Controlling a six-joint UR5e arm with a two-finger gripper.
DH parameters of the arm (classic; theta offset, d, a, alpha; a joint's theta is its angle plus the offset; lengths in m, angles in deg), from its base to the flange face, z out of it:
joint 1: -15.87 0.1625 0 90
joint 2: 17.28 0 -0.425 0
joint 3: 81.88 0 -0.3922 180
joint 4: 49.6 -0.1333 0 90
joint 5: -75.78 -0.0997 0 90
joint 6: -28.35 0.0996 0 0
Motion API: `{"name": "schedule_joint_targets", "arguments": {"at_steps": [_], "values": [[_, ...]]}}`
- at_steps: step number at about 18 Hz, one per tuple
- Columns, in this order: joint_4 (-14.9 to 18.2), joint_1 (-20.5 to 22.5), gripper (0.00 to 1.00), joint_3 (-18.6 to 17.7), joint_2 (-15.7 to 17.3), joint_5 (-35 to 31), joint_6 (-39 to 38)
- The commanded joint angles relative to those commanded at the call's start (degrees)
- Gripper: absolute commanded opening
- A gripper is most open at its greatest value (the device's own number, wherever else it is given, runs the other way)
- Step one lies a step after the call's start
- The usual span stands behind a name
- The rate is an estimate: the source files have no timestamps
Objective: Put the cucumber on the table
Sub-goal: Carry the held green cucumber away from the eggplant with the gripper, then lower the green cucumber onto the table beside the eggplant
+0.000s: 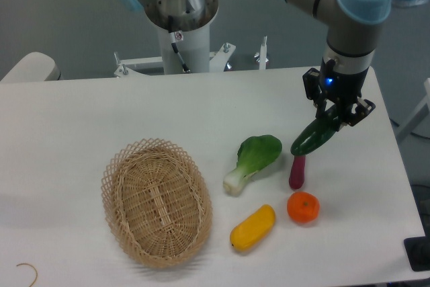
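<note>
Cucumber [314, 138], dark green and glossy, tilted, upper end caught in the pincer [338, 116], lower end dipping down-left, over the right part of the tabletop [87, 115]. The low tip hangs well clear of the surface. Pincer clenched on that upper end, black fingers [327, 111] on either side of it, blue light glowing on the wrist just above. Grey arm with pale blue joint cap coming down from the top right.

Just below the cucumber's lower tip, a small purple eggplant-like piece [297, 171], lying nearly lengthwise toward the camera. Near its bottom end, an orange round fruit [303, 208]. To the left of that, a yellow elongated vegetable [252, 228], slanted. Above the yellow one, a bok choy [252, 162], leafy green top pointing up-right, white stem down-left, close to the cucumber's tip but apart from it.

Further left, an oval woven wicker basket [156, 201], well apart from the pincer. At the back edge, a white robot pedestal [183, 35].
</note>
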Motion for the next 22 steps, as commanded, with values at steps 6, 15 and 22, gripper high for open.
{"name": "schedule_joint_targets", "arguments": {"at_steps": [6,15,22], "values": [[-0.09,-0.09,0.27,-0.53,-0.17,0.00,0.00],[-9.48,0.53,0.27,-0.70,-6.58,-0.53,1.84],[-20.12,2.63,0.27,0.00,-14.14,-0.35,4.84]]}}
